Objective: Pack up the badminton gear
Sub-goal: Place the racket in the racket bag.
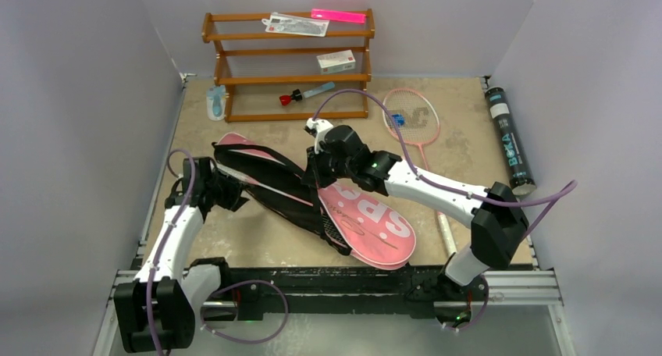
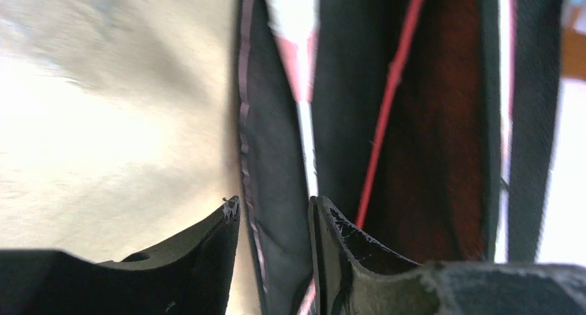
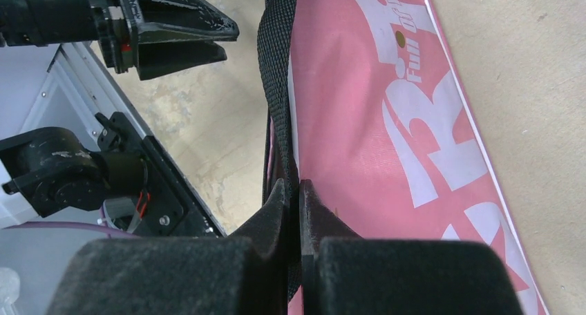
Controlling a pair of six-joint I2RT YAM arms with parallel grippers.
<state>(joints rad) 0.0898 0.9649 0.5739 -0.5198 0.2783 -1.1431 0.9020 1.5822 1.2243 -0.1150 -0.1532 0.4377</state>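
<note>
The long pink bag (image 1: 375, 219) lettered SPORT lies across the middle of the table, its black inside gaping toward the left. My right gripper (image 1: 316, 169) (image 3: 298, 185) is shut on the bag's black strap (image 3: 276, 87) at the upper edge. My left gripper (image 1: 232, 194) (image 2: 274, 206) is at the bag's left side. Its fingers stand apart and the bag's black edge (image 2: 276, 156) shows between them. One pink-framed racket (image 1: 411, 115) lies at the back right. The black tube (image 1: 509, 141) lies along the right wall. No shuttlecocks are in view.
A brown wooden rack (image 1: 289, 59) stands at the back with a small white box (image 1: 336, 61) and other small items on it. A pale blue item (image 1: 216, 102) lies left of the rack. Grey walls close in both sides. A black rail (image 1: 336, 282) runs along the near edge.
</note>
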